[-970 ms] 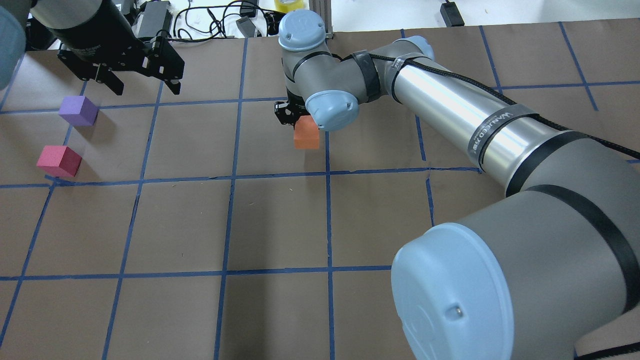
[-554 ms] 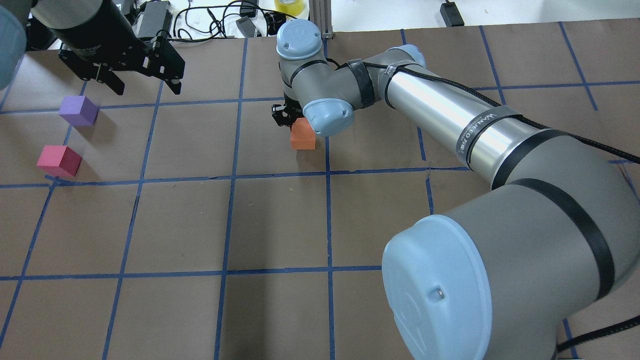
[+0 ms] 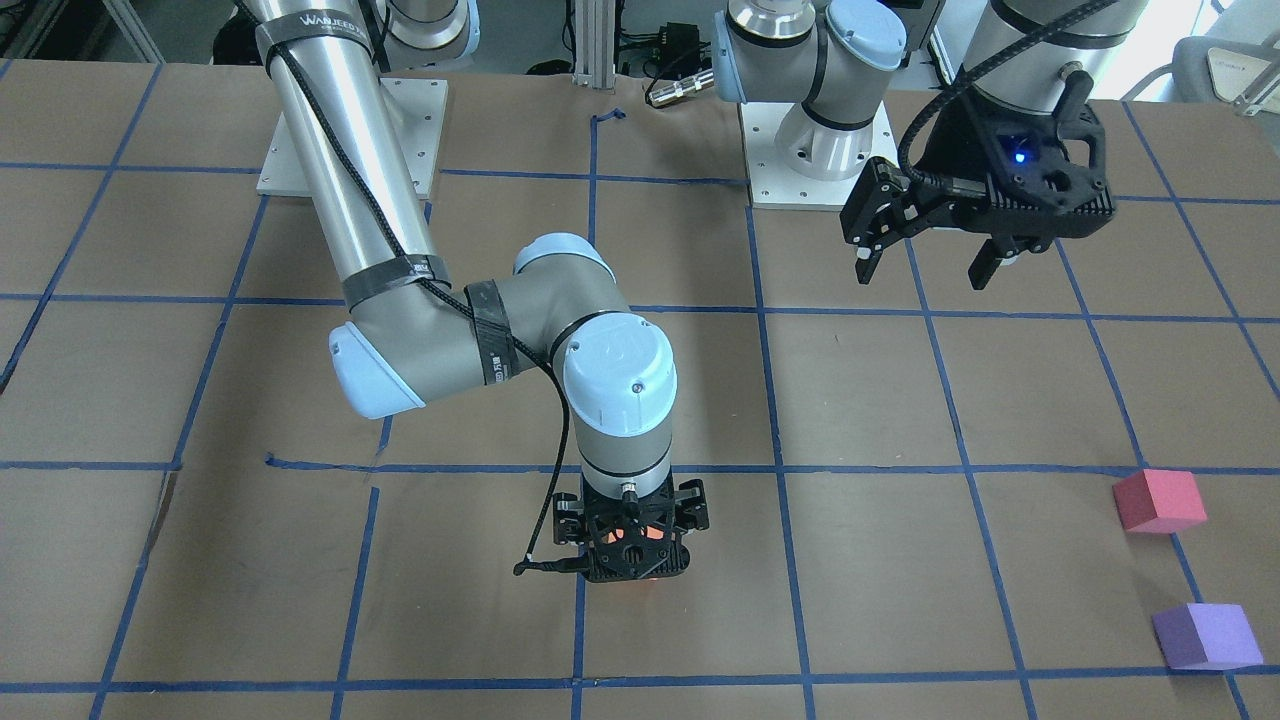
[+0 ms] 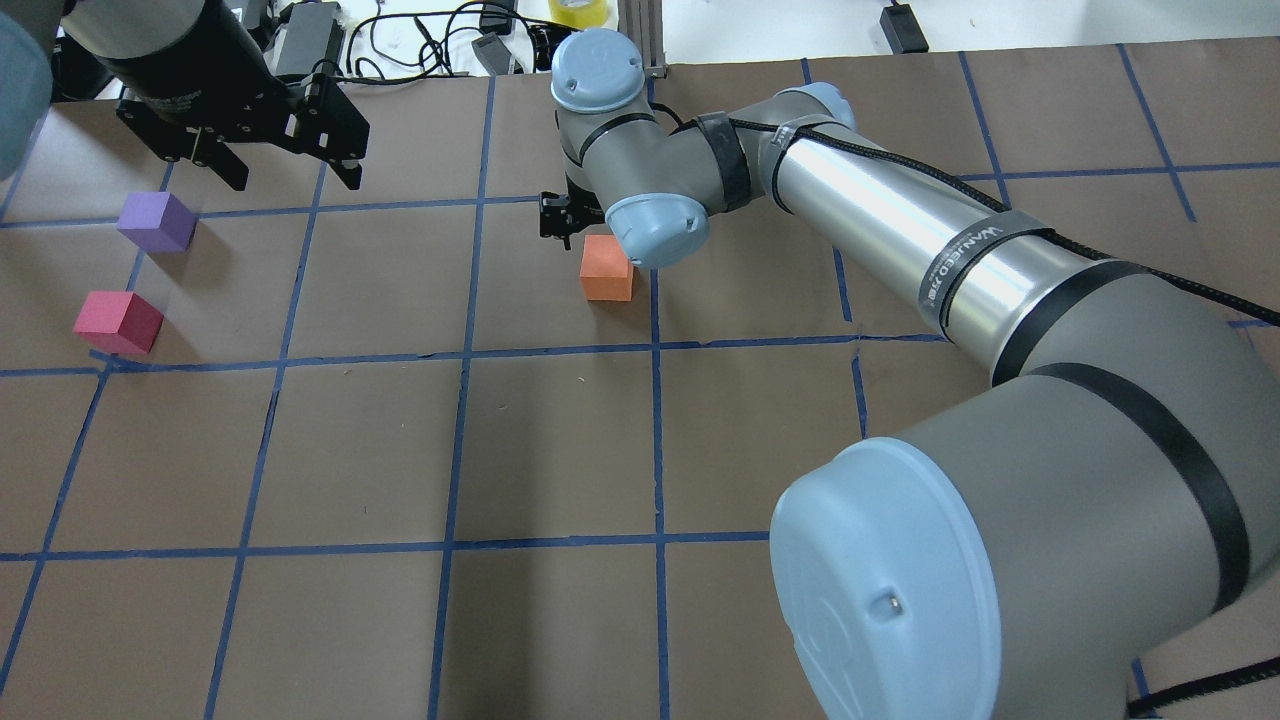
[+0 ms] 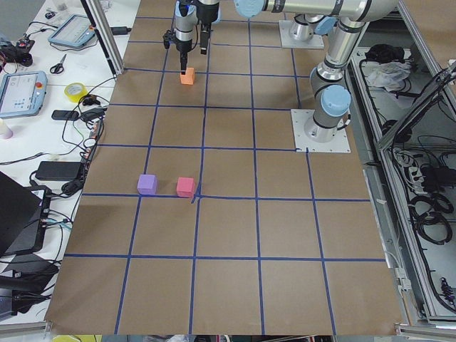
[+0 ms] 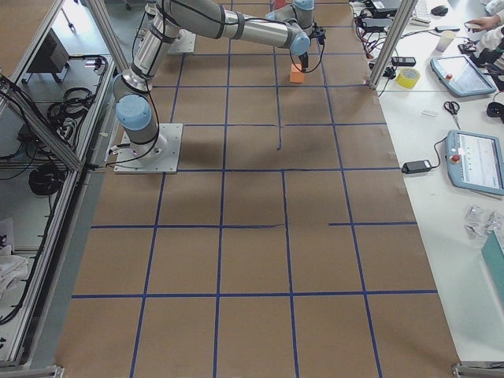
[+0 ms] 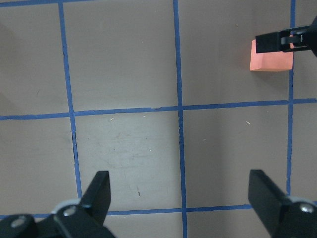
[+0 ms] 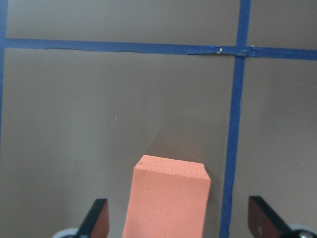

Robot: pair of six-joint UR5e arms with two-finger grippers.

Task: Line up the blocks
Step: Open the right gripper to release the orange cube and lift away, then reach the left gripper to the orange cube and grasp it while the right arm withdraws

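The orange block [image 4: 607,270] rests on the brown table by a blue tape line near the far middle; it also shows in the right wrist view [image 8: 168,198] and the left wrist view [image 7: 270,57]. My right gripper [image 4: 568,218] hangs just above it, open, its fingers [image 8: 96,220] wide of the block's sides and not touching. The purple block [image 4: 155,221] and the pinkish-red block [image 4: 117,322] sit close together at the far left. My left gripper [image 4: 292,182] is open and empty, raised beyond and to the right of the purple block.
The table [image 4: 360,450] is covered in brown paper with a blue tape grid. Cables, power bricks and a yellow tape roll [image 4: 580,10] lie beyond the far edge. My right arm's elbow [image 4: 890,600] fills the near right. Both arm bases [image 3: 815,140] stand on the robot's side.
The orange block has settled onto the table. My right gripper has let go of it and drawn up a little. The left arm and the other two blocks have not moved.
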